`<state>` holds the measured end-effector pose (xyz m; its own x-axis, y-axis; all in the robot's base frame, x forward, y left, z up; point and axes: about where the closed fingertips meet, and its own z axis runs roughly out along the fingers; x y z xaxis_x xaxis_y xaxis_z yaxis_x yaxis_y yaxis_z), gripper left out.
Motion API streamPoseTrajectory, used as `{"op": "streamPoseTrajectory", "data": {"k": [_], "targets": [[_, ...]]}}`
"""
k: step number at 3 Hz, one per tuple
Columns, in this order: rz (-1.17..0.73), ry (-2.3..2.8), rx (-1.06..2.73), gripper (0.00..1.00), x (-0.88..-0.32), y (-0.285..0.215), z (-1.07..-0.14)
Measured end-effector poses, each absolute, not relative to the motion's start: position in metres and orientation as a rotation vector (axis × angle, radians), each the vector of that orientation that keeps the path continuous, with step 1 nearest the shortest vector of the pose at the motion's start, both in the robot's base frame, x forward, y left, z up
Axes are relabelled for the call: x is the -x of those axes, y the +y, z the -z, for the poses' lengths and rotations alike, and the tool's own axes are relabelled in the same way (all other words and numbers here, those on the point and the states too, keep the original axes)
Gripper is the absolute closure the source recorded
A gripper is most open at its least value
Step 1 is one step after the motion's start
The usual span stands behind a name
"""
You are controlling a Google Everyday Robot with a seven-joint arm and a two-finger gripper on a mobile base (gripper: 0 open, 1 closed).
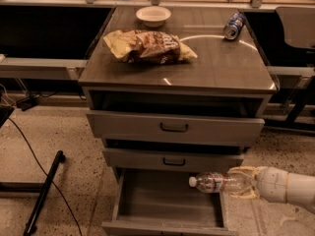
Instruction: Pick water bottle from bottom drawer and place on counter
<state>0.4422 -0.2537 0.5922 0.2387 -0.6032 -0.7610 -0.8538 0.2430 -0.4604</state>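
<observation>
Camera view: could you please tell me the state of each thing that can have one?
water bottle: capped, horizontal, held over the right side of the bottom drawer.
gripper: right of that drawer, jaws shut on the water bottle.
bottom drawer: pulled open.
middle drawer: slightly ajar.
top drawer: partly out.
soda can: on its side on the counter.
chip bag: lying flat.
bowl: upright.
</observation>
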Motion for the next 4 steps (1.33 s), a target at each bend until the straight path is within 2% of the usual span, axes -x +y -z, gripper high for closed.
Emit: {"op": "streamPoseTrajectory", "data": {"k": [2, 4], "targets": [[-0.074, 1.333, 1.603, 1.0, -0.465, -0.229, -0.74], [0.121, 1.359, 1.678, 1.0, -0.515, -0.201, -0.858]]}}
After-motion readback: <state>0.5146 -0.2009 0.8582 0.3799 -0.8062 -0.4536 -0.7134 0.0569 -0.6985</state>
